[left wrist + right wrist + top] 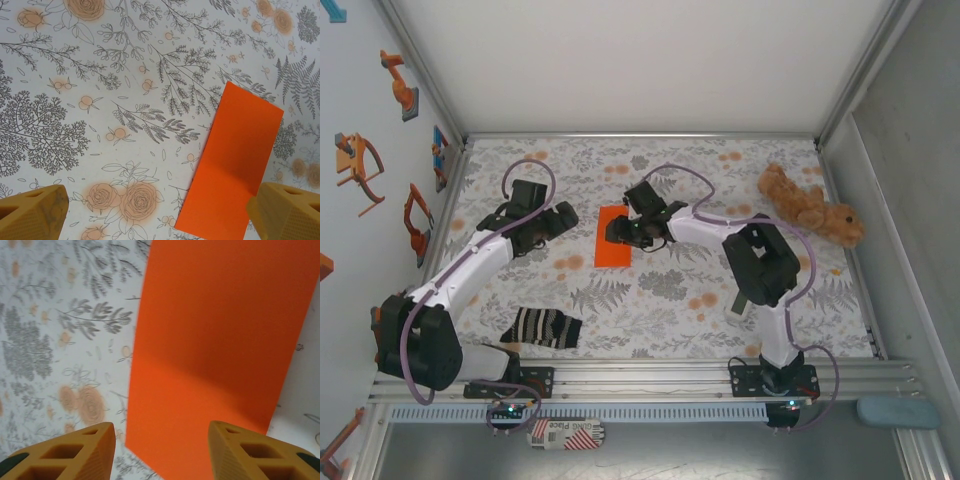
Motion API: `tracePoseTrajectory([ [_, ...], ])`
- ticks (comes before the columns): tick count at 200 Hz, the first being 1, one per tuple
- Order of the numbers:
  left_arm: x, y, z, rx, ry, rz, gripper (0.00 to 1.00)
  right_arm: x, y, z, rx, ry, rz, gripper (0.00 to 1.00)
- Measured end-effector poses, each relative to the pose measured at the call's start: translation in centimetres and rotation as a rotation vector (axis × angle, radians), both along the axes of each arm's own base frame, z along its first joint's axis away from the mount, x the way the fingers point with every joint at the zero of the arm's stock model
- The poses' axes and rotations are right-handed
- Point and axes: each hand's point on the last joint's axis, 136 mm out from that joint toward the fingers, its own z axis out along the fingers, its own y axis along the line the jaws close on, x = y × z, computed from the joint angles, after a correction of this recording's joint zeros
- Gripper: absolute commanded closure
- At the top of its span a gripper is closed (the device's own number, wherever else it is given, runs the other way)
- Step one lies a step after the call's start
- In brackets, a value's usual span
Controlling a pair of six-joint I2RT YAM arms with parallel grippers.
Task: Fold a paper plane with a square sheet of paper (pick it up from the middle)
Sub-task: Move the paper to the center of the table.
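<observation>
Paper, folded orange rectangle, lies flat beneath open right gripper, near open left gripper.

The worktop is covered in a white print of grey ferns and orange flowers. A plain white wall closes the back, framed by aluminium posts. The left wall is pale blue with orange cut-out figures, and a grey panel stands on the right. An aluminium rail edges the near side. The light is even.
</observation>
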Motion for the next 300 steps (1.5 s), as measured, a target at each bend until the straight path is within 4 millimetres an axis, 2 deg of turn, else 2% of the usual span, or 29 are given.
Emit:
tracePoseTrajectory([
  [37, -0.1, -0.4, -0.2, -0.024, 0.008, -0.01, 0.04, -0.5, -0.5, -2.1, -0.046, 0.043, 0.007, 0.49],
  [75, 0.0, -1.2, -0.9, -0.05, 0.031, -0.033, 0.04, -0.9, -1.4, -2.5, -0.079, 0.037, 0.04, 0.49],
  [133, 0.3, -3.1, -1.3, -0.133, 0.048, -0.081, 0.04, -3.3, -7.4, -2.8, -0.217, -0.009, 0.135, 0.5],
  [156, 0.6, -4.2, -1.0, -0.194, 0.041, -0.096, 0.04, -4.1, -8.8, -2.0, -0.216, -0.022, 0.138, 0.5],
  [175, 0.8, -5.2, -0.8, -0.252, 0.031, -0.113, 0.04, -3.9, -8.6, 0.4, -0.156, -0.079, 0.097, 0.5],
  [194, 0.6, -6.3, -1.0, -0.296, 0.034, -0.133, 0.04, -2.7, -7.8, 3.4, -0.066, -0.148, 0.031, 0.51],
  [210, 0.1, -7.4, -1.4, -0.317, 0.052, -0.156, 0.04, -1.6, -7.1, 4.6, -0.013, -0.176, -0.016, 0.52],
  [225, -0.4, -8.6, -1.8, -0.333, 0.07, -0.184, 0.04, -1.2, -6.9, 4.1, 0.002, -0.159, -0.045, 0.53],
  [264, -1.6, -11.3, -2.9, -0.354, 0.117, -0.241, 0.04, -1.4, -7.2, 1.4, -0.016, -0.074, -0.097, 0.54],
  [300, -2.0, -12.4, -4.2, -0.377, 0.155, -0.255, 0.04, -1.2, -7.7, -0.1, -0.019, -0.026, -0.131, 0.54],
])
